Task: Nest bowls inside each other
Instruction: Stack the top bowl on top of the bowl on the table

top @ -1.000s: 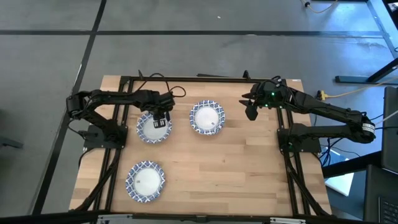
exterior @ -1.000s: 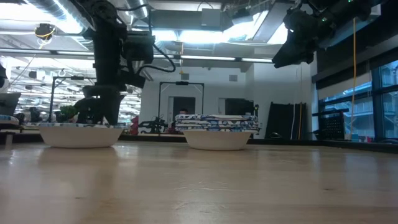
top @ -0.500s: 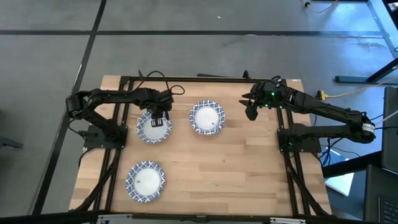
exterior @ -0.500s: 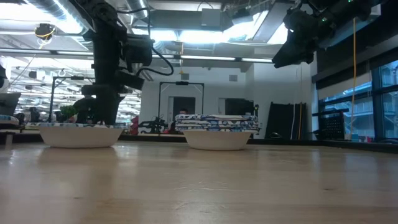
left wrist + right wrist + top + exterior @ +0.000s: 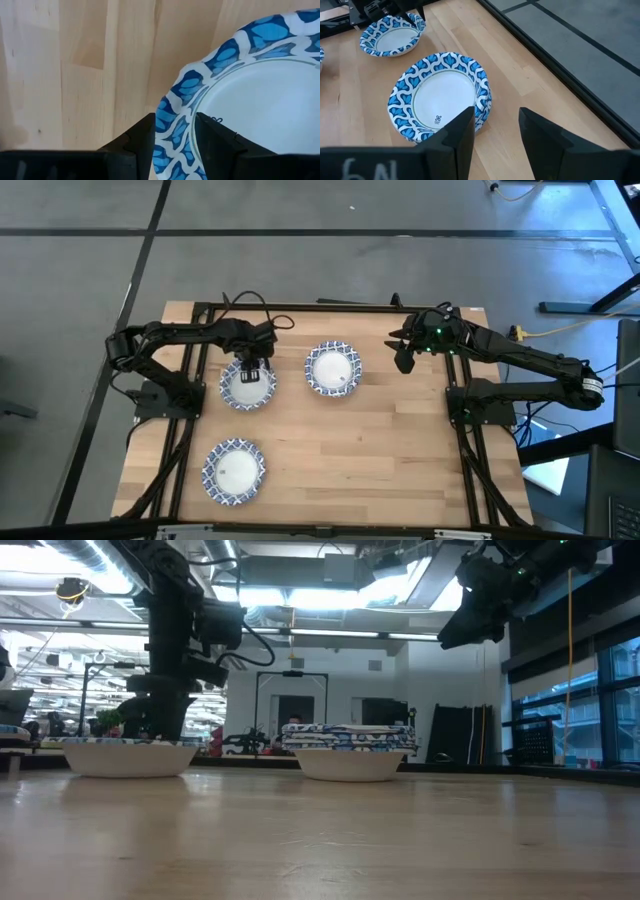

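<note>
Blue-and-white rimmed bowls sit in three places on the table. A single bowl [image 5: 247,385] [image 5: 130,756] is on the left, and a nested stack of several [image 5: 333,370] [image 5: 350,748] [image 5: 440,96] sits mid-table. Another bowl [image 5: 234,470] lies near the front edge. My left gripper [image 5: 253,364] [image 5: 174,134] points down at the left bowl's far rim, open, with one finger inside the rim and one outside. My right gripper [image 5: 404,361] [image 5: 496,127] hangs open in the air to the right of the stack. My left gripper comes from above with its fingers [image 5: 145,135] astride the left bowl's far rim [image 5: 172,117], one finger inside the bowl and one outside. The bowl rests flat on the table. Whether the fingers touch the rim, I cannot tell.
The black frame rails [image 5: 190,410] and both arm bases stand along the table's left and right sides. Bare wood [image 5: 380,460] stretches across the near right part of the table. The floor beyond the far edge shows in the right wrist view.
My left gripper has shifted slightly toward the table's far-left, from over the left bowl's inside to its far rim. The bowls and the right arm have stayed still.
</note>
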